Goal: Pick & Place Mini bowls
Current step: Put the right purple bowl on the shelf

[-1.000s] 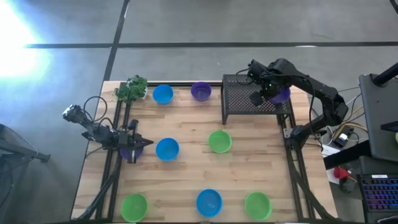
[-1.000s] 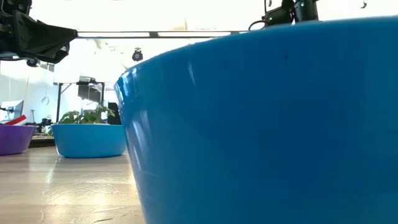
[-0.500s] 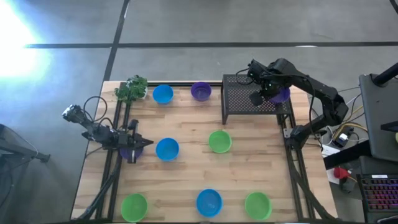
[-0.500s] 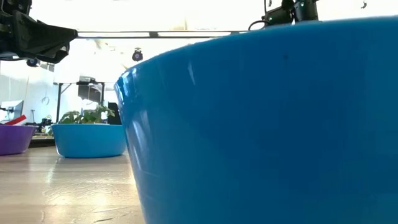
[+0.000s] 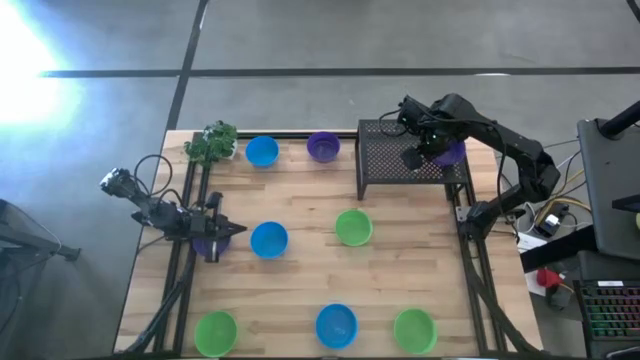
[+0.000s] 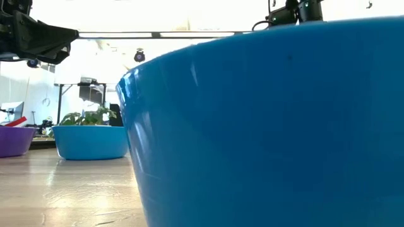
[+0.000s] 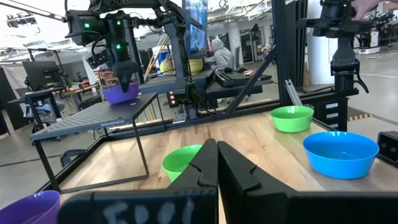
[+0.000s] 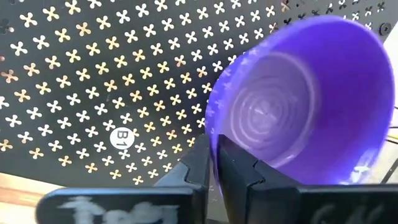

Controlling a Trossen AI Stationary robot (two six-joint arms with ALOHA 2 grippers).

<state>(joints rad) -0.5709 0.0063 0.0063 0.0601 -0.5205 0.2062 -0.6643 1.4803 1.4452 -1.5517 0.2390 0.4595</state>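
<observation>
My right gripper (image 5: 424,152) is over the black perforated rack (image 5: 390,160) at the table's far right and is shut on a purple mini bowl (image 5: 451,152) (image 8: 298,106). My left gripper (image 5: 238,231) (image 7: 217,163) waits shut at the table's left, beside a blue bowl (image 5: 268,240), with a purple bowl (image 5: 206,244) under its arm. Other bowls rest on their bases on the wood: blue (image 5: 261,151), purple (image 5: 323,147), green (image 5: 353,227), and along the near edge green (image 5: 215,330), blue (image 5: 336,325) and green (image 5: 414,328). My right gripper pinches the purple bowl's rim (image 8: 214,140), with one finger (image 8: 239,171) inside the bowl and the other (image 8: 196,165) outside. The fingers come from above. The bowl is tilted, its opening toward the wrist camera, just over the rack's top; whether its base touches the rack I cannot tell.
A small leafy plant (image 5: 211,142) stands at the far left corner. The rack stands on thin legs with room beneath it (image 7: 93,121). In the low view the near blue bowl (image 6: 265,126) blocks most of the sight. Bare wood lies between the middle bowls.
</observation>
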